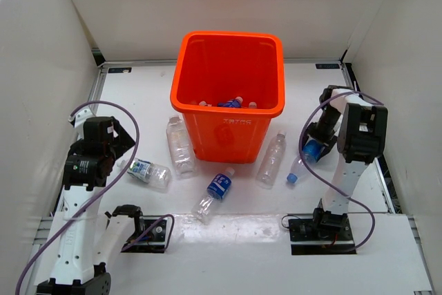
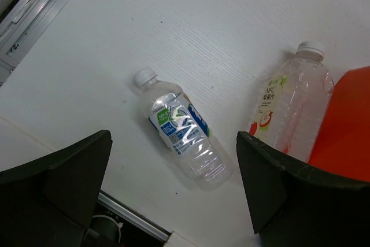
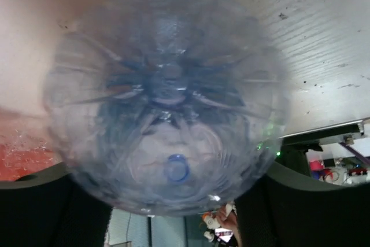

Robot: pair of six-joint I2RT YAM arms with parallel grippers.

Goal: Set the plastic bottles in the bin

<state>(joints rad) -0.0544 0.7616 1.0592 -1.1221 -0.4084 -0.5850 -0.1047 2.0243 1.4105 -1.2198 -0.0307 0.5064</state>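
While the single bin (image 1: pixel 228 136) stands centrally toward the far edge, the plastic bottles (image 1: pixel 215 195) around it look thin, empty and crinkly. They are judged light, crushable and slippery, best taken across the mid-body. Count: several inside the bin, number unclear; four lying near its front and left sides; one blue-capped bottle (image 3: pixel 167 85) clamped in the right gripper (image 1: pixel 318 144) near the right edge. Left gripper (image 2: pixel 173 140) hangs spread wide above a green-labelled bottle (image 1: pixel 148 172) toward the left edge.

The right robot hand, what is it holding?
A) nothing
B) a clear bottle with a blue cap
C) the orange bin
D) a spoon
B: the right gripper is shut on a clear bottle, its blue cap showing through the base in the right wrist view.
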